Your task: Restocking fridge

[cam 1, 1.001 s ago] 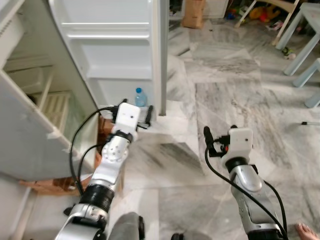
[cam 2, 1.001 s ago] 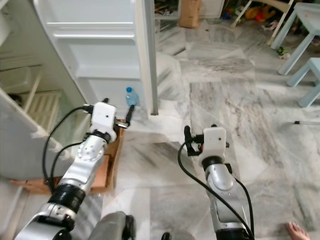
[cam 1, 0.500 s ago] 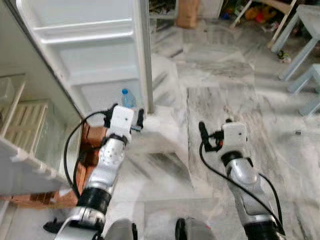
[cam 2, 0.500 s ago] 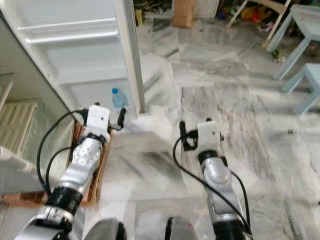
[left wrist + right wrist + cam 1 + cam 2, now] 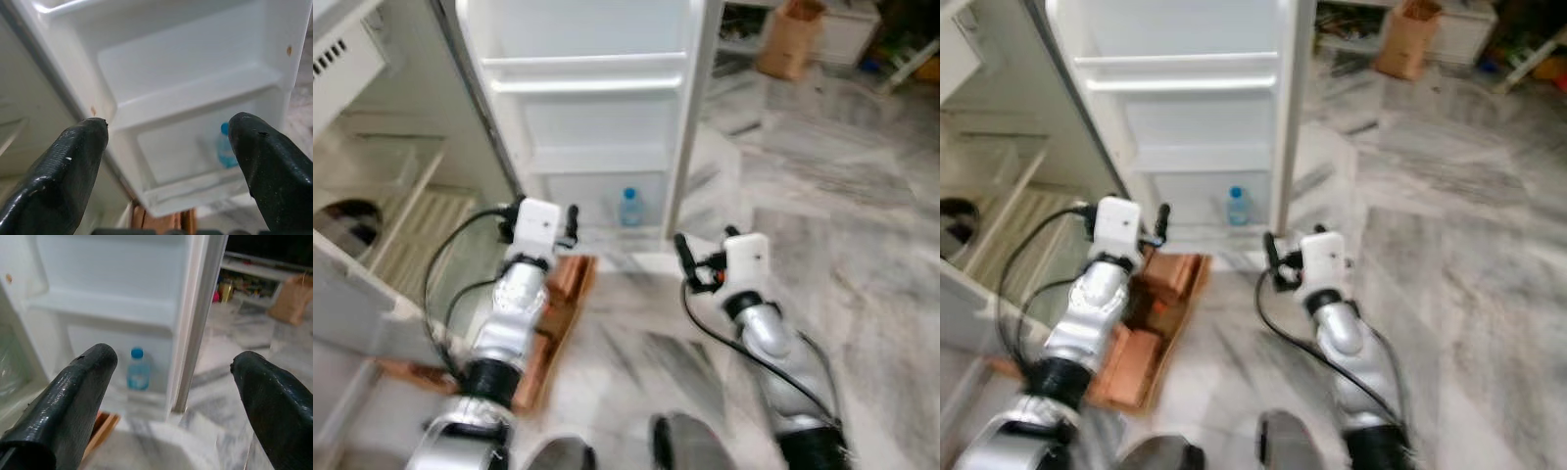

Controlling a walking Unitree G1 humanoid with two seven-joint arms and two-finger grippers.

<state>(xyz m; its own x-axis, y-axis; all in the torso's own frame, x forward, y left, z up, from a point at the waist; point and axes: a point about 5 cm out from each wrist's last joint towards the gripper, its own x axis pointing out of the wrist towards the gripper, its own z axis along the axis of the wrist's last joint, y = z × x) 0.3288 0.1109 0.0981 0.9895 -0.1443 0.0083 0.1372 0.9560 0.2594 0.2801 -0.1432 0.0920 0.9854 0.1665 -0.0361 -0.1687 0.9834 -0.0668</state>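
The fridge door [image 5: 597, 117] stands wide open, its white shelves bare except the lowest. There a clear water bottle [image 5: 628, 207] with a blue cap stands upright, also seen as the bottle [image 5: 138, 369] in the right wrist view. My left gripper [image 5: 544, 208] is held up in front of the door's hinge side, open and empty, left of the bottle. My right gripper [image 5: 706, 239] hovers open and empty, low by the door's outer edge, right of the bottle. Both wrist views look at the door shelves between spread fingers [image 5: 73, 161].
The fridge's inner compartment [image 5: 401, 215] with pale shelves and drawers lies to the left. A brown wooden stand [image 5: 558, 299] sits on the floor under my left arm. Grey marble floor [image 5: 842, 225] stretches right; a brown paper bag [image 5: 788, 39] stands far back.
The camera has swung, so the open door now sits at the centre instead of the left. Both arms keep the same raised pose with fingers apart and nothing held.
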